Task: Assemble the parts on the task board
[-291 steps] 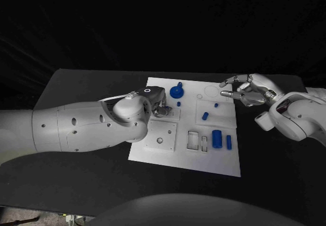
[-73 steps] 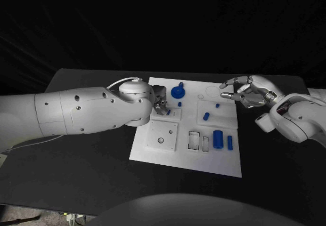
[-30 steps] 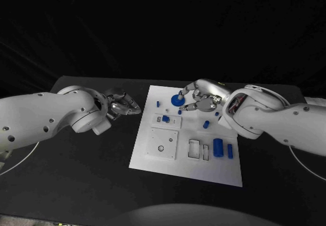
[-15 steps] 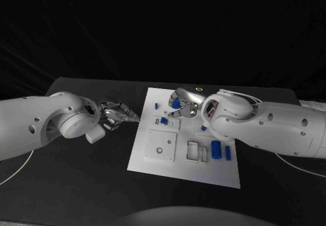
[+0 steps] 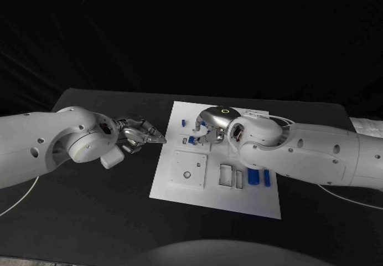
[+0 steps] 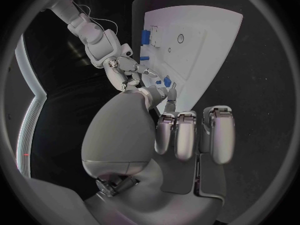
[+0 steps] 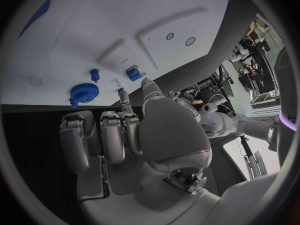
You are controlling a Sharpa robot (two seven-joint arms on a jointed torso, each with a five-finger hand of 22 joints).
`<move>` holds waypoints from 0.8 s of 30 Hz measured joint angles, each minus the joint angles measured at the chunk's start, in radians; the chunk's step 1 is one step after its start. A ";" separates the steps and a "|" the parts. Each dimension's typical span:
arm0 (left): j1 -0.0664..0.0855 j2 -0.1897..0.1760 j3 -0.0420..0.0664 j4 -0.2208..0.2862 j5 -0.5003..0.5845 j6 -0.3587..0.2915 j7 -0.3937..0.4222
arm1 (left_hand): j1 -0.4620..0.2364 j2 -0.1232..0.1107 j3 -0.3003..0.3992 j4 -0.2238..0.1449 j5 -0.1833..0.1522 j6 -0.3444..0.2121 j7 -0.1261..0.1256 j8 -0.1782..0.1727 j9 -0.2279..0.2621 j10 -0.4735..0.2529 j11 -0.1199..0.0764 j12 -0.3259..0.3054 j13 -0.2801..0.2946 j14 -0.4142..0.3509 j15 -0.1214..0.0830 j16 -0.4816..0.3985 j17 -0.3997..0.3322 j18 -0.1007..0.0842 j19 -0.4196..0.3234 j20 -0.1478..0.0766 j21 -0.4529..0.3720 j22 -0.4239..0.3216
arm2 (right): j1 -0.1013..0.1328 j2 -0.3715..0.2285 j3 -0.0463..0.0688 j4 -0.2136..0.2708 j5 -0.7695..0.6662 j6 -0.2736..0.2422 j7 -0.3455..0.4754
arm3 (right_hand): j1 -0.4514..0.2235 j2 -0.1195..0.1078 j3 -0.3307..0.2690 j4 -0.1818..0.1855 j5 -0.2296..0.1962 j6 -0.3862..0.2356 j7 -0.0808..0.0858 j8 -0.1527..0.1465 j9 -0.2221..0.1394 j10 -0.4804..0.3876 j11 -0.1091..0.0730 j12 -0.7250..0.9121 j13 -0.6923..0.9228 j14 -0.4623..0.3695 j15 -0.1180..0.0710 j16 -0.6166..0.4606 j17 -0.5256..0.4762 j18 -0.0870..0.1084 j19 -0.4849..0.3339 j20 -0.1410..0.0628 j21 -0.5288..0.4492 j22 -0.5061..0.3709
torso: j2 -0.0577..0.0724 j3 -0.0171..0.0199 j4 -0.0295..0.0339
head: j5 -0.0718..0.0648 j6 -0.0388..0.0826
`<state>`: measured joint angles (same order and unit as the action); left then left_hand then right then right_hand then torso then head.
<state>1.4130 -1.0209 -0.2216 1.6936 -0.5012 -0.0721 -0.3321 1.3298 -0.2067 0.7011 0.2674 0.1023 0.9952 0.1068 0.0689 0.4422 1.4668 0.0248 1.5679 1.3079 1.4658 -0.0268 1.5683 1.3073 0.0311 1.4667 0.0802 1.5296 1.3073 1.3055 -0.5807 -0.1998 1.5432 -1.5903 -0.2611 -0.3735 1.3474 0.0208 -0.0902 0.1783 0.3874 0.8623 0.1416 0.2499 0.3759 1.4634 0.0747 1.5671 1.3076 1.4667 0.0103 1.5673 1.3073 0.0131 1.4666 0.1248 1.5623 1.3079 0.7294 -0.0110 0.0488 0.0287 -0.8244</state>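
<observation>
With nothing held and fingers loosely curled, the right hand (image 5: 209, 133) over the board's (image 5: 215, 194) far left should lower slowly onto the blue part (image 7: 134, 73); the left hand (image 5: 140, 133) waits, curled, empty.

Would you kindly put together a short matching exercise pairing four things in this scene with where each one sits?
Things:
1. left hand
2. right hand
3. blue gear
4. task board

Places:
A. over the far part of the board
B. over the black table, beside the board's edge
C. lying on the board near the right hand's fingers
D. in the middle of the black table

Pairs: 1-B, 2-A, 3-C, 4-D
</observation>
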 measured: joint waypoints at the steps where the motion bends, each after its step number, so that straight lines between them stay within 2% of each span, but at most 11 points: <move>1: 0.000 -0.001 0.000 0.000 -0.001 0.000 0.000 | -0.002 0.002 0.000 0.000 0.000 0.000 0.000 0.000 -0.001 0.000 0.000 0.000 0.000 0.000 0.000 0.000 0.000 0.000 0.000 0.000 -0.001 0.000 | -0.002 0.003 0.000 -0.002 -0.001 0.001 -0.001 | 0.000 0.000 0.000 0.000 0.000 0.000 0.000 0.000 0.000 0.000 0.000 0.000 0.000 0.000 0.000 0.000 0.000 0.000 0.000 0.000 0.000 0.000 | 0.000 0.0000 -0.0001 | 0.000 0.000; 6: 0.000 -0.001 0.000 0.001 -0.010 0.002 -0.002 | -0.003 0.003 0.003 -0.003 0.000 0.004 0.004 0.000 -0.005 0.000 0.000 0.000 0.000 0.000 0.000 0.000 0.000 0.000 0.000 0.000 -0.001 0.000 | -0.013 0.018 0.000 -0.019 -0.008 0.005 -0.005 | 0.000 0.000 0.003 0.000 0.000 0.000 0.000 -0.005 0.001 0.000 0.000 0.000 0.000 0.000 0.000 0.000 0.001 0.000 0.000 0.000 0.000 0.000 | 0.000 -0.0004 -0.0010 | 0.000 0.000; 14: 0.000 0.005 -0.001 0.000 -0.030 0.005 -0.007 | -0.003 0.003 0.009 -0.003 0.000 0.004 0.004 0.000 -0.009 0.000 0.000 0.000 0.000 0.000 0.000 0.000 0.000 0.000 0.000 0.000 -0.006 0.000 | -0.027 0.038 0.000 -0.050 -0.010 0.001 0.001 | -0.006 -0.006 0.044 -0.009 0.062 -0.013 0.006 -0.035 0.005 0.000 0.000 0.000 0.000 0.000 0.000 0.000 0.001 0.000 0.000 0.000 -0.005 0.000 | 0.000 -0.0012 -0.0010 | -0.004 0.002; 21: 0.000 0.008 -0.002 -0.002 -0.043 0.006 -0.011 | -0.003 0.003 0.012 -0.007 0.000 0.004 0.004 0.000 -0.013 0.000 0.000 0.000 0.000 0.000 0.000 0.000 0.001 0.000 0.000 0.000 -0.012 0.000 | -0.034 0.049 0.000 -0.062 -0.009 -0.010 0.016 | -0.008 -0.008 0.054 -0.013 0.064 -0.018 0.008 -0.045 0.005 0.000 0.000 0.000 0.000 0.000 0.000 0.000 0.001 0.000 0.000 0.000 -0.008 0.000 | 0.000 -0.0018 -0.0001 | -0.004 0.001; 24: 0.000 0.009 -0.002 -0.003 -0.048 0.006 -0.012 | -0.003 0.003 0.012 -0.007 0.000 0.004 0.004 0.000 -0.013 0.000 0.000 0.000 0.000 0.000 0.000 0.000 0.001 0.000 0.000 0.000 -0.012 0.000 | -0.040 0.054 0.000 -0.068 -0.007 -0.014 0.023 | -0.008 -0.008 0.070 -0.018 0.082 -0.023 0.009 -0.053 0.007 0.000 0.000 0.000 0.000 0.000 0.000 0.000 0.001 0.000 0.000 0.000 -0.008 0.000 | -0.001 -0.0019 0.0002 | -0.003 -0.001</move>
<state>1.4132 -1.0119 -0.2235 1.6904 -0.5490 -0.0657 -0.3438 1.3271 -0.2039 0.7135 0.2605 0.1023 0.9988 0.1106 0.0689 0.4288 1.4669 0.0248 1.5679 1.3079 1.4658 -0.0268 1.5683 1.3081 0.0311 1.4667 0.0802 1.5181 1.3073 1.2657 -0.5269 -0.1996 1.4754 -1.5978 -0.2750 -0.3503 1.3396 0.0129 -0.0198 0.1600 0.4691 0.8389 0.1503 0.1969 0.3826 1.4633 0.0749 1.5670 1.3076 1.4666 0.0104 1.5674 1.3079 0.0136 1.4665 0.1249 1.5539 1.3076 0.7288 -0.0129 0.0490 0.0261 -0.8259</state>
